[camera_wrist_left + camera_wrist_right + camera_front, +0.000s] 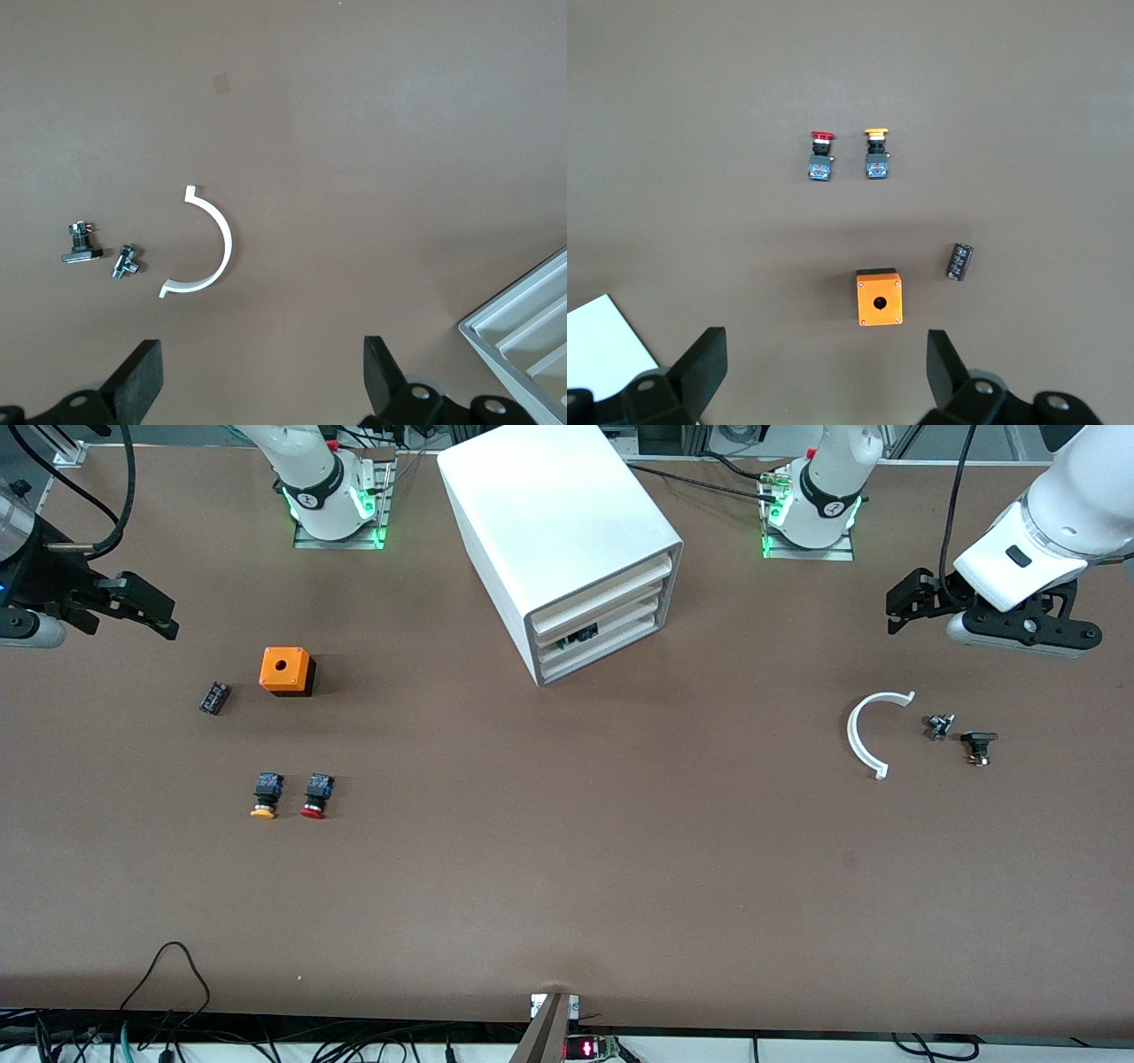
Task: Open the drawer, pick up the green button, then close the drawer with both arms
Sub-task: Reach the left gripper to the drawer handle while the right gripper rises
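While both arms wait wide-fingered at the table's ends, the drawer (595, 631) sits shut in the cabinet (560, 540) midway between them, something dark, perhaps the button (580, 636), glimpsed inside. Left gripper (904, 605) and right gripper (146, 607) look about equally distant from it.

Hidden and cut-off parts from my station

I can only glimpse something dark with a hint of blue through the drawer (592, 635) slot; I can't tell whether it is the button. The right gripper (146, 609) has its arm cut off at the front view's edge, and in its own wrist view only the fingertips (700, 367) show. The cabinet (524, 336) is clipped to one corner near the left gripper (262, 381).
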Motion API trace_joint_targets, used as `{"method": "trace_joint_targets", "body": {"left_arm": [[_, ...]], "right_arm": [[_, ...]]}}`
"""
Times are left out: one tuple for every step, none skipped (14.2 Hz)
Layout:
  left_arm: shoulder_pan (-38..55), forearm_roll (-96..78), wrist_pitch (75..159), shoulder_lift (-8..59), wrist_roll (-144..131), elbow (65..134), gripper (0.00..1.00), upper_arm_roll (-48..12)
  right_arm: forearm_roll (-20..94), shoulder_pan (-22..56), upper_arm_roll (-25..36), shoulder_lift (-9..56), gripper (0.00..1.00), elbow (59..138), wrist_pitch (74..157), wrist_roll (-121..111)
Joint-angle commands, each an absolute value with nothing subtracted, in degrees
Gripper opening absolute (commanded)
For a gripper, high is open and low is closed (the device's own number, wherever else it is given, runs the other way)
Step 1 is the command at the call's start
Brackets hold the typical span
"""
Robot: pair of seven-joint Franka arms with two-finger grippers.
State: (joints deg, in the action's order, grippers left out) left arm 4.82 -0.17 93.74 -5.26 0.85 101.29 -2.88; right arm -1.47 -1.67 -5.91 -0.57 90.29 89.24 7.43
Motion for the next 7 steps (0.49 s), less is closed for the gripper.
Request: {"method": "trace_joint_targets", "body": {"left_arm": [[4.7,-0.4,92.6,-5.9,1.1,100.7,1.0,-2.7],[4.8,-0.4,92.6,-5.9,1.1,100.7,1.0,-2.8],[4.8,-0.4,92.6,-5.9,1.0,100.7,1.0,-2.8],[4.8,-0.4,92.6,-5.9,1.0,100.7,1.0,-2.8],[4.7,-0.4,92.6,-5.9,1.1,100.7,1.0,-2.7],[4.7,-0.4,92.5,-5.9,1.0,100.7,1.0,-2.7],[4.7,-0.4,92.5,-5.9,1.0,100.7,1.0,-2.8]], "right_arm": [[-2.2,-2.5,-6.7,-0.2,1.0,89.8,88.9,7.9],[-2.4,-2.5,-6.7,-0.2,1.0,89.4,88.3,7.9],[-2.5,-2.5,-6.8,-0.2,1.0,89.6,88.4,8.1],[-2.6,-2.4,-6.9,-0.2,1.0,89.5,88.1,8.0],[-2.7,-2.4,-6.9,0.0,1.0,89.8,88.1,7.1],[-2.9,-2.3,-6.9,1.1,1.0,89.7,87.4,6.1],[-3.3,-2.3,-6.9,1.5,1.0,90.3,85.3,5.9]]}}
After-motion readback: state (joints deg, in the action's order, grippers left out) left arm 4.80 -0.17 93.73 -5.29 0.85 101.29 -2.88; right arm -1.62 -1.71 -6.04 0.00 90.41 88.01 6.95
